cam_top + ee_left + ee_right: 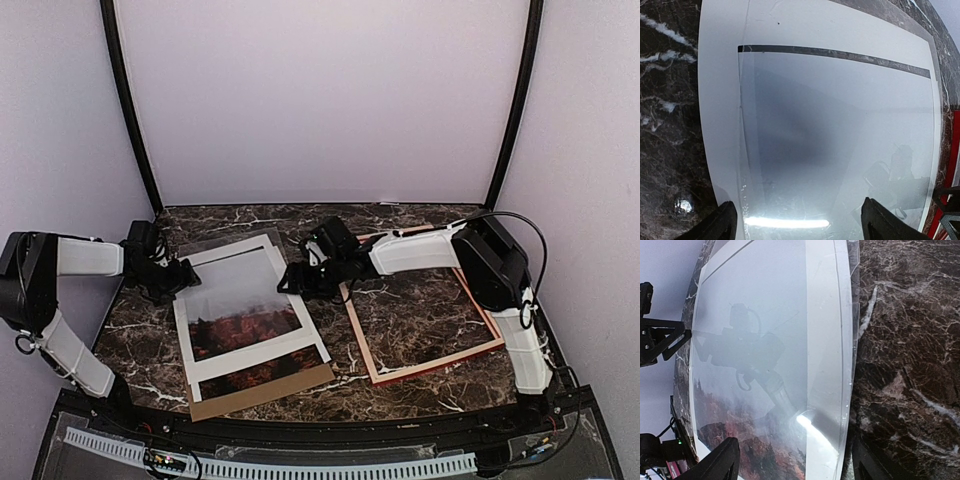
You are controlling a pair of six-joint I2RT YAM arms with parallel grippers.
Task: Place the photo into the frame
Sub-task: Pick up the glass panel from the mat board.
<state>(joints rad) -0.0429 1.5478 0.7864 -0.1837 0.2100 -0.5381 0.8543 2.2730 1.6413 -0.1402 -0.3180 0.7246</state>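
"Brown cardboard backing board (265, 392) sits lowest in the top view. On it, left of centre, lies the misty autumn-trees photo (245, 315), with a white card mat (182, 340)."

"And the red rectangular frame (440, 362)?"

"Right of centre, holding nothing, so loading hasn't started."

"Grippers?"

"Left gripper (185, 276) and right gripper (291, 281) flank the stack's upper edges, fingers spread, gripping nothing."
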